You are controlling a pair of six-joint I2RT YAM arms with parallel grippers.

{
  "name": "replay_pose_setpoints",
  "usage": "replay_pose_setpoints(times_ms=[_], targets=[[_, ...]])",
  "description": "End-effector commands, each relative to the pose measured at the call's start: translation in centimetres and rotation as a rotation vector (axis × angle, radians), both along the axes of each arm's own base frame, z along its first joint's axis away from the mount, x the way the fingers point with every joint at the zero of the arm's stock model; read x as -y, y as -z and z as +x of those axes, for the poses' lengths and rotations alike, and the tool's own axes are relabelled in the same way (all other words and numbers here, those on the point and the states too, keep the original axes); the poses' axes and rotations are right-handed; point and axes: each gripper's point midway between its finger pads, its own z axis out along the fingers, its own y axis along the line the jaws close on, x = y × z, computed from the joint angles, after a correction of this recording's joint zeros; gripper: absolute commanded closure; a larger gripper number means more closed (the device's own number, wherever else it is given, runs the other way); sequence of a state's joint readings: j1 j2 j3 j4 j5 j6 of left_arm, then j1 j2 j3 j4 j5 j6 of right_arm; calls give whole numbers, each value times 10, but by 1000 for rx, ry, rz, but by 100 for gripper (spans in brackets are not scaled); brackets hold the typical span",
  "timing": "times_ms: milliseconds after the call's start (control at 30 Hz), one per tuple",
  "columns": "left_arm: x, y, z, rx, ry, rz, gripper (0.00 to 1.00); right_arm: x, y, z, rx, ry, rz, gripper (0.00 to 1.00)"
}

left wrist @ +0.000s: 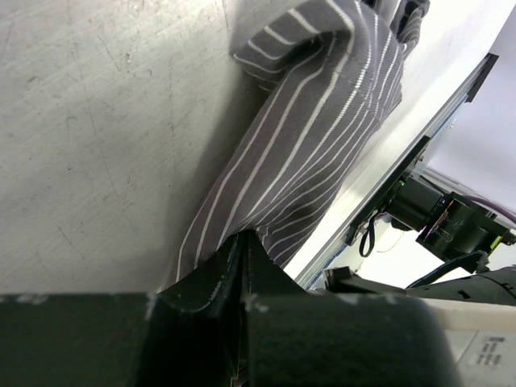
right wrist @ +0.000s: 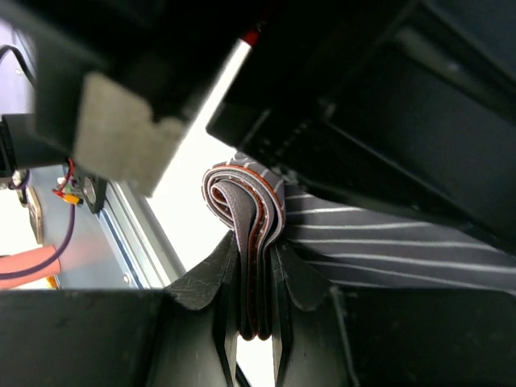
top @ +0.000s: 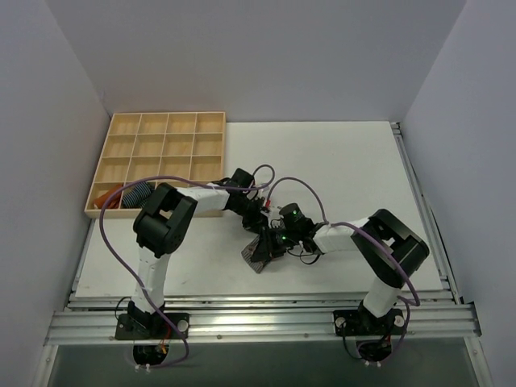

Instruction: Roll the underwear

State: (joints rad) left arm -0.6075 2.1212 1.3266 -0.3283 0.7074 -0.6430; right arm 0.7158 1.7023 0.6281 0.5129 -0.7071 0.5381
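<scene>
A: Nearest first: right fingers clamped on the doubled-over end of the underwear, layers pinched flat, probably to stop the fold springing open.

B: And the left fingers?

A: Closed on the other hem, seemingly to keep the grey striped cloth stretched for a tight roll. Held at the front middle of the worktop; hard to tell whether resting or lifted.

B: Farther back?

A: Wooden tray at far left, blue striped roll in a front-row compartment. Likely the destination once rolled.
</scene>
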Motion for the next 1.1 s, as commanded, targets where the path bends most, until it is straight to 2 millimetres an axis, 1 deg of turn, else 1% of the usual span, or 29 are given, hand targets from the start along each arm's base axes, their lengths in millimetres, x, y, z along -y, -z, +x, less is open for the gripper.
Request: replay_pose_setpoints(times_ms=[0,100,200,267,300,333,367,400,433,467,500,533,600,633,667,700,733,767,833,867,933,967,1000,1067], targets=[[3,16,18,89,-31,36,93,3,21,-23,-64,-7,-34,100],[3,17,19,92,-31,46,93,3,28,-32,-75,-5,-51,100],[1,16,20,96,-37,57,93,5,33,-34,-90,24,-47,100],[2,10,22,109,-38,52,92,9,39,-35,-98,37,-70,100],[3,4,24,120,-37,46,87,10,41,-36,-100,39,-71,100],[1,-4,27,140,-42,53,84,13,43,-37,-113,47,-77,100],[-1,-8,30,151,-51,63,81,14,44,-37,-115,54,-76,100],[-4,-11,31,150,-63,77,75,15,45,-35,-113,65,-78,100],[-7,-21,40,177,-88,78,72,17,46,-37,-121,75,-84,100],[-9,-26,45,182,-102,79,71,18,46,-36,-120,84,-83,100],[-11,-30,49,187,-114,85,67,16,45,-35,-118,88,-75,100],[-11,-41,55,203,-125,85,64,16,45,-35,-120,94,-75,100],[-17,-50,66,231,-147,105,60,17,44,-36,-123,101,-71,100],[-21,-52,65,223,-148,129,60,17,44,-35,-122,104,-71,100],[-22,-60,76,245,-165,139,59,17,43,-35,-119,108,-71,100],[-27,-60,73,217,-165,167,57,18,44,-35,-121,109,-76,100],[-30,-58,74,204,-167,183,54,19,45,-36,-120,111,-79,100],[-31,-66,81,214,-175,181,53,20,45,-36,-120,111,-79,100],[-38,-62,79,201,-163,226,52,20,45,-36,-122,112,-80,100],[-39,-67,82,209,-160,233,50,20,45,-37,-124,111,-83,100],[-51,-63,78,184,-143,284,50,20,45,-37,-121,109,-87,100],[-54,-65,77,182,-138,293,50,21,45,-36,-122,110,-91,100],[-65,-69,76,188,-142,318,50,21,44,-36,-123,110,-89,100],[-77,-74,75,196,-156,332,50,22,43,-35,-122,113,-85,100]])
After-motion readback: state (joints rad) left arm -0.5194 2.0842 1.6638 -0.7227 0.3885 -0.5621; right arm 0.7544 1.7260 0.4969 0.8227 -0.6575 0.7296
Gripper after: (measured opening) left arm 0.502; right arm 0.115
